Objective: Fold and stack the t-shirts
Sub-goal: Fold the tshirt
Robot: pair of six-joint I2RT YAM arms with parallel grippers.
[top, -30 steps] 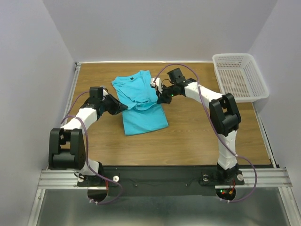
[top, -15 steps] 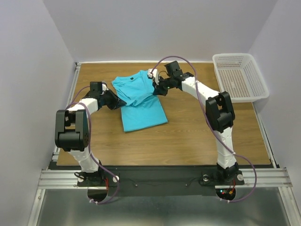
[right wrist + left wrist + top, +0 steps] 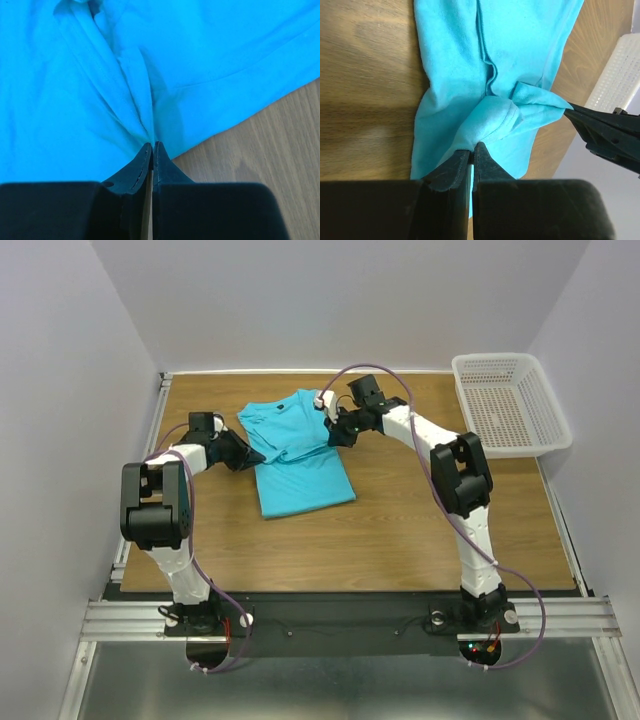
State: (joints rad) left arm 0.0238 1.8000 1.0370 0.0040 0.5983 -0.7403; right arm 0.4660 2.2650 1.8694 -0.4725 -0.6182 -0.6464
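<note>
View from above and both wrist views, as I see them from the console.

(a) Container. A white mesh basket [image 3: 510,400] sits at the far right corner of the tabletop [image 3: 420,530], well apart from the shirt. I see only its perforated floor inside.

(b) Shirt. The turquoise shirt [image 3: 298,455] lies on the far half of the tabletop, left of centre. Its long axis runs from the far edge toward the near edge, and the near end leans slightly to the right. The wider upper part, which carries a small dark mark, points to the far edge. The straight hem points to the near edge. Across the middle the cloth is gathered into folds, pulled in from both sides.

(c) Arms. The left arm rises from the near left corner with its elbow high. Its wrist reaches rightward, low over the tabletop, to the shirt's left side. The left fingers [image 3: 468,152] are pressed together on a rounded fold of the cloth there. The right arm stretches from the near right corner toward the far edge, and its forearm angles leftward. The right fingers [image 3: 148,150] are closed tight on a crease at the shirt's right side, just beside bare wood. In the left wrist view the two pairs of fingers face each other across the bunched middle.
</note>
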